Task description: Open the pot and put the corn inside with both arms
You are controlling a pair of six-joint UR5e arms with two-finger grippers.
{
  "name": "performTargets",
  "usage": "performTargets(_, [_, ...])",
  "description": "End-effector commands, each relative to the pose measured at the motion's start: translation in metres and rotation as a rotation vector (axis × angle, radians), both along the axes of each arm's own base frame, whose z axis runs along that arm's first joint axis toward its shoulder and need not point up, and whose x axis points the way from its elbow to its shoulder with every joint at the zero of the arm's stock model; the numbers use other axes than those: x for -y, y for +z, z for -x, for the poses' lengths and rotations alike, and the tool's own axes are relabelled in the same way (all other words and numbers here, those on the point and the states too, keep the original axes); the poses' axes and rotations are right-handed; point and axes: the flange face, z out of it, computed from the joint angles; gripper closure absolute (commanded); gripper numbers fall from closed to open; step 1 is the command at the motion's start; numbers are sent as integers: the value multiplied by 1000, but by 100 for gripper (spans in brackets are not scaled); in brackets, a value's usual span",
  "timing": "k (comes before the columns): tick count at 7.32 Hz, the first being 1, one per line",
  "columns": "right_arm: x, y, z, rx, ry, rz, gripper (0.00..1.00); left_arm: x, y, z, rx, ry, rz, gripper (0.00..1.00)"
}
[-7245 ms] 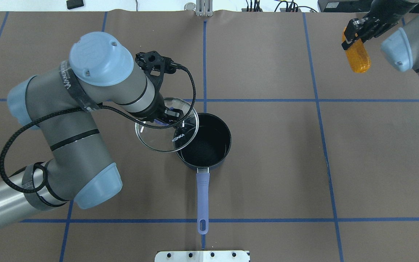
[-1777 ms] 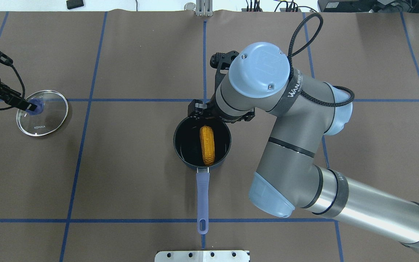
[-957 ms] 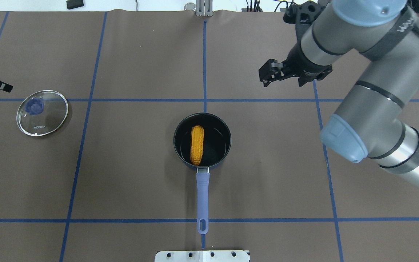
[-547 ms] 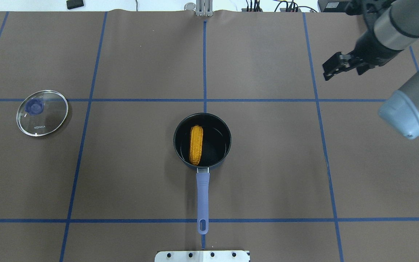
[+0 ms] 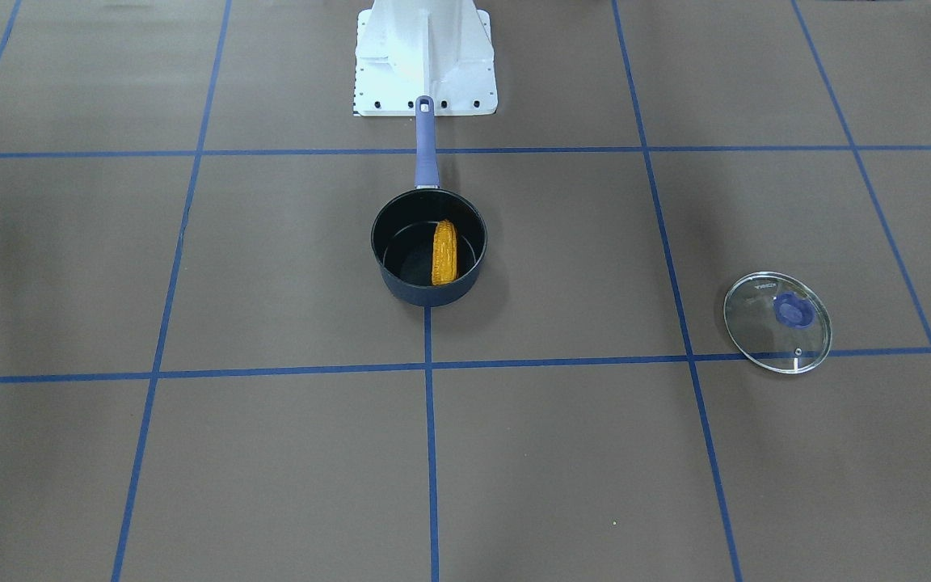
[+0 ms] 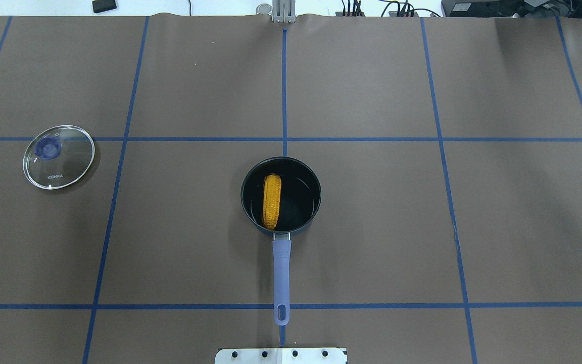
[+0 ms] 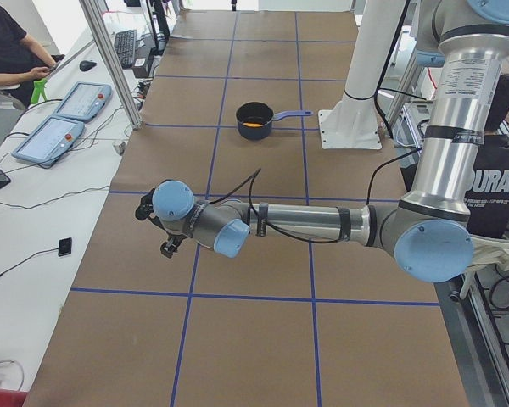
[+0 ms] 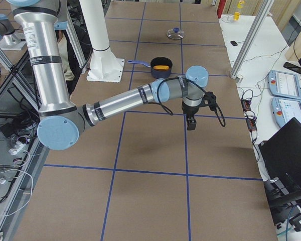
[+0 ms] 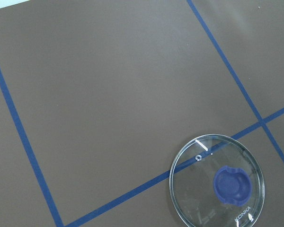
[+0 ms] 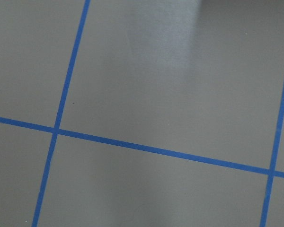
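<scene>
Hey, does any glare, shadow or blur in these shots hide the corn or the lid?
No. Overhead view: the corn is sharp inside the pot. Left wrist view: the lid is in focus, with small white glints. Right wrist view: only a pale sheen on bare table paper.

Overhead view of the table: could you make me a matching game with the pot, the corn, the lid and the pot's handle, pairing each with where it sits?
Things:
1. pot
2. corn cob
3. glass lid
4. pot handle

Places or states:
A. lying inside the pot
B. flat on the table, far off on the robot's left
C. pointing toward the white base mount
D. uncovered, in the middle of the table

Pairs: 1-D, 2-A, 3-B, 4-C.
</scene>
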Motion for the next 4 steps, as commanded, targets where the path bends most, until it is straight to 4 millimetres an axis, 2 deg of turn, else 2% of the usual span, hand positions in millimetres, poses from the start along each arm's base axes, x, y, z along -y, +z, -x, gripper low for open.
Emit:
performTargets(1, [-7,23,-31,-1,18,7,0,-4,-3,34,-26,-28,11,3])
performTargets(3, [-17,43,-35,-5,22,42,0,-3,-1,37,-31,-31,44,3])
performTargets(4, [-16,42,-43,4,49,55,0,-3,-2,40,-31,-38,46,3])
